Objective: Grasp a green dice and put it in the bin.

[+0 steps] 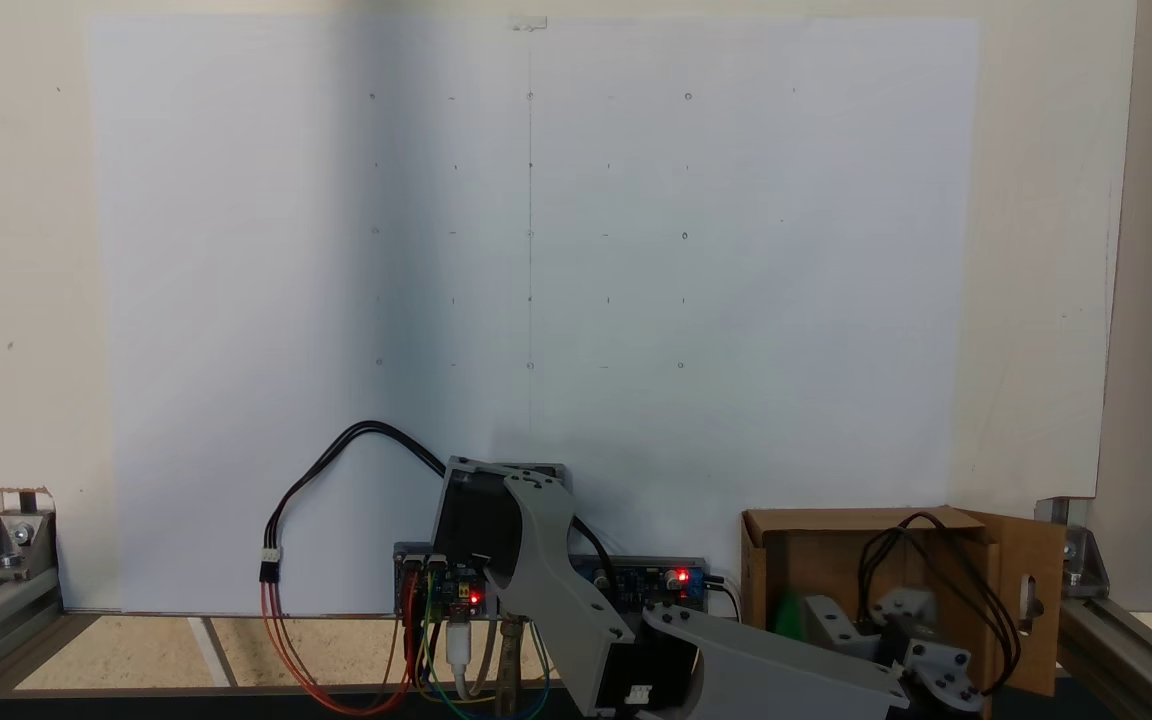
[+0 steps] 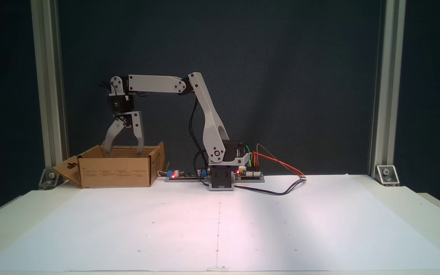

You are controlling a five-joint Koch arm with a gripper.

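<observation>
The bin is a brown cardboard box at the table's left end in one fixed view and at the bottom right in the other. My gripper hangs over its open top with the jaws partly open and nothing between them, the fingertips level with the rim. Seen from above, the gripper is over the box's inside. The green dice shows as a blurred green patch inside the box, left of the gripper and apart from it.
The arm's base and circuit boards stand to the right of the box, with loose wires on the white paper sheet. Aluminium frame posts stand at the table's corners. One box flap with a slot hole juts outward.
</observation>
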